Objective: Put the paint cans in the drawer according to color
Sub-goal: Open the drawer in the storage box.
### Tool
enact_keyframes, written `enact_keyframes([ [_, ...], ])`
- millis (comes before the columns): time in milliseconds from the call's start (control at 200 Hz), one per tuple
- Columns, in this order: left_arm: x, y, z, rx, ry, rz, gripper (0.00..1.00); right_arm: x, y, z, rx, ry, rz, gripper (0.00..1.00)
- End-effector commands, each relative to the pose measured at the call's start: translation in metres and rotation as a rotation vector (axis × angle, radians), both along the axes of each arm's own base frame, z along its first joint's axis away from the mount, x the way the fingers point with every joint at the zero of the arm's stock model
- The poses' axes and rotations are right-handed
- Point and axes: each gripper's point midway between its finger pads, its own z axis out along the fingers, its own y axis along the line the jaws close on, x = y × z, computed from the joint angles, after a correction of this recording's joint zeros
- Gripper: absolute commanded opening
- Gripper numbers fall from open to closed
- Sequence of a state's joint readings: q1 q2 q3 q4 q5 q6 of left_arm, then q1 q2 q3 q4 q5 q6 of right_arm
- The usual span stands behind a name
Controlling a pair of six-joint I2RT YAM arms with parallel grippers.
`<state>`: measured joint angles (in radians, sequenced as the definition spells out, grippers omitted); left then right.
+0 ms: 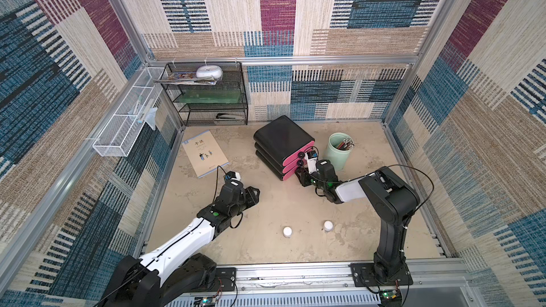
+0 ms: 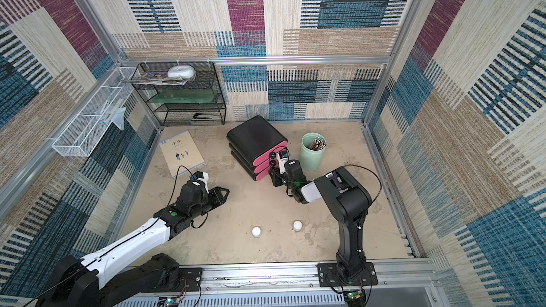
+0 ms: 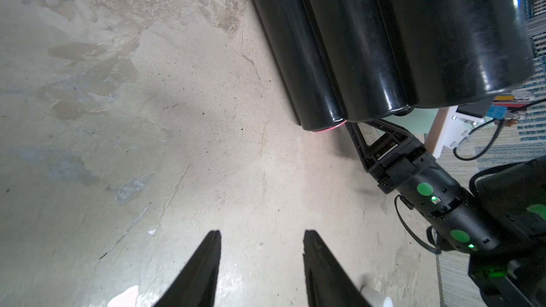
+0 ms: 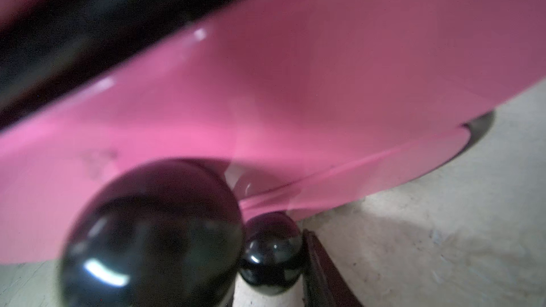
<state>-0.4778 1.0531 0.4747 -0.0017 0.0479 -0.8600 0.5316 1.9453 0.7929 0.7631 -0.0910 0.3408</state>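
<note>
Broadly, the beige tabletop (image 1: pixel 266 208) carries everything, its front edge partly covered by the arms' mounts. From the front-left corner the left arm (image 1: pixel 183 237) reaches inward, and the left gripper (image 3: pixel 261 233) hangs over bare tabletop near the black flank of the drawer (image 1: pixel 283 137). In the left wrist view its fingers (image 3: pixel 204 264) stand spread with only tabletop between them, their roots cut off by the frame. From the front-right corner the right arm (image 1: pixel 390 202) bends toward the drawer, which stands toward the far edge, about midway along it. Its three pink fronts look pushed in, so whatever lies inside is hidden. The right gripper (image 1: pixel 299 174) sits low against the bottom front, partly hidden under its own wrist in both top views. A mint cup (image 1: pixel 338 150) of pencils stands just beside the drawer, toward the far-right corner, its base partly covered by the right wrist. In the right wrist view a big blurred knob (image 4: pixel 153 231) fills the foreground. Only one finger (image 4: pixel 325 273) shows there, lying against a smaller knob (image 4: pixel 271 258), so whether the fingers are pinching it I cannot tell. A white paint can (image 1: pixel 287 231) and a second white paint can (image 1: pixel 328 225) stand apart near the middle of the front edge, between the arms. A white rounded bit (image 3: pixel 376 301), cut by the frame and a finger, cannot be identified.
</note>
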Motion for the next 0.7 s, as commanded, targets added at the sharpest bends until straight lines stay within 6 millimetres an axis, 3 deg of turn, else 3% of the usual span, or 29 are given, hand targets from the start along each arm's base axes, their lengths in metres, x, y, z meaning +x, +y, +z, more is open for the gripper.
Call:
enact_keyframes([
  [0, 0.002, 0.001, 0.004, 0.008, -0.018, 0.004, 0.50, 0.006, 0.004, 0.011, 0.035, -0.042, -0.002, 0.37],
  [296, 0.001, 0.001, 0.002, 0.005, -0.011, 0.002, 0.50, 0.000, 0.003, 0.011, 0.045, -0.042, 0.008, 0.23],
  [696, -0.001, 0.002, 0.002, 0.010, -0.015, -0.003, 0.49, -0.037, -0.024, 0.005, -0.020, -0.013, 0.000, 0.19],
])
